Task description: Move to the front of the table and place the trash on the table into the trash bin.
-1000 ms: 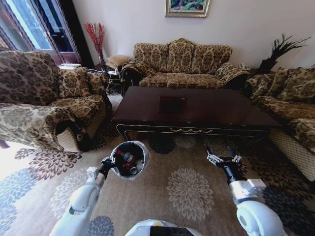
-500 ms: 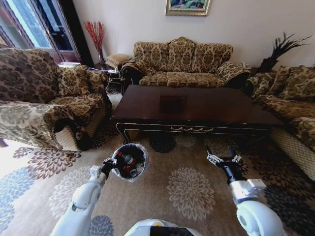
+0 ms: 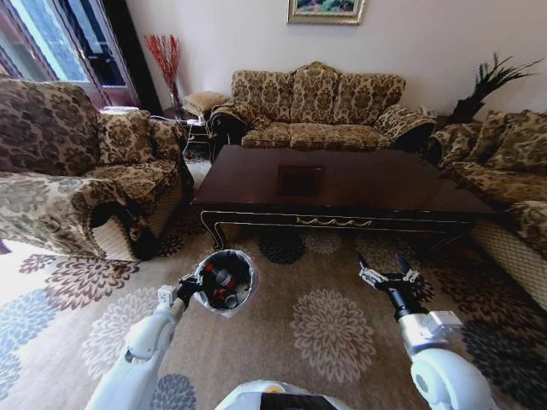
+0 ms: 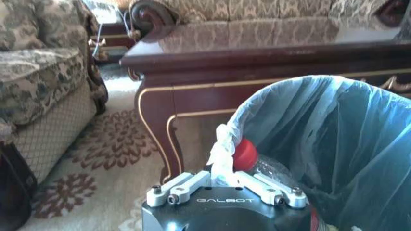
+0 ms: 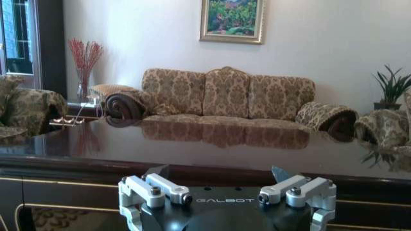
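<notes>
left gripper [image 3: 190,286] clenched on rim of small round dark bag-lined trash bin [image 3: 229,275], red-capped bottle [image 4: 247,156] inside. right gripper [image 3: 388,278] released. risk: thin bag rim slips, bin tips, trash spills before glossy dark brown table [image 3: 342,184].

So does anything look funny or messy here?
One odd thing: the trash bin isn't on the carpet. The left gripper is clamped on its bag-lined rim, holding it tilted, with the trash inside. The table top shows no litter or spills. The right gripper is open beside it.
</notes>
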Controlling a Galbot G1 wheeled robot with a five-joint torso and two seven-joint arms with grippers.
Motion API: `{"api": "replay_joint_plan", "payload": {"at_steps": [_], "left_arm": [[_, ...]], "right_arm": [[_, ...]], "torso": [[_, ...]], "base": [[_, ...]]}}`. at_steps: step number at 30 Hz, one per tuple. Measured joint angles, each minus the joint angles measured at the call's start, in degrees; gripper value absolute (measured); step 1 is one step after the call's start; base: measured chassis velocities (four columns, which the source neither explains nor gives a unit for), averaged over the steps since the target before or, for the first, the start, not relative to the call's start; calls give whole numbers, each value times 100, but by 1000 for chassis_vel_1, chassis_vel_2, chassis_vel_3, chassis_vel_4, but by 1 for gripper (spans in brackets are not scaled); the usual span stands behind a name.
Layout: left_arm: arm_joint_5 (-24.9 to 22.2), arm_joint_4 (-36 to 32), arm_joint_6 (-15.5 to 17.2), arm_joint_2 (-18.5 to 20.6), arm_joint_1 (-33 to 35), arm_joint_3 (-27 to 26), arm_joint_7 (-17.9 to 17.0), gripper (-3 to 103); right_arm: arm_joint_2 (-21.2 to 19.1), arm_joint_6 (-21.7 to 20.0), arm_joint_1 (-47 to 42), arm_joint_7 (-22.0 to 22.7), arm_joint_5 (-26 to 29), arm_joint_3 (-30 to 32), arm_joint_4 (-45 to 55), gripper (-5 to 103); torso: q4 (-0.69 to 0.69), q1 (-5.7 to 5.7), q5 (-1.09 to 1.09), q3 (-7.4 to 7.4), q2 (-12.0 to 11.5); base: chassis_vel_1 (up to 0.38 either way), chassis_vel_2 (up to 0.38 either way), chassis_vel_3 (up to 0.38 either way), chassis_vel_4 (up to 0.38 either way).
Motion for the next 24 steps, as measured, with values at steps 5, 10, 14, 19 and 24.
{"api": "replay_joint_plan", "payload": {"at_steps": [5,10,14,19,24], "left_arm": [[14,272,283,167,-188,52,144,1],[-38,474,466,287,-376,114,203,1],[-127,716,523,414,-606,196,207,1],[-154,999,588,568,-781,272,230,1],[-365,1371,720,724,-913,312,332,1]], "right_arm": [[0,0,0,0,0,0,0,100],[0,0,0,0,0,0,0,100],[0,0,0,0,0,-1,0,100],[0,0,0,0,0,0,0,100],[0,0,0,0,0,0,0,100]], "torso": [[0,-49,0,-80,-130],[1,-95,0,-153,-247],[-2,-134,-1,-208,-344],[4,-174,-1,-257,-433],[0,-225,-2,-329,-558]], "base": [[0,0,0,0],[0,0,0,0],[0,0,0,0],[0,0,0,0],[0,0,0,0]]}}
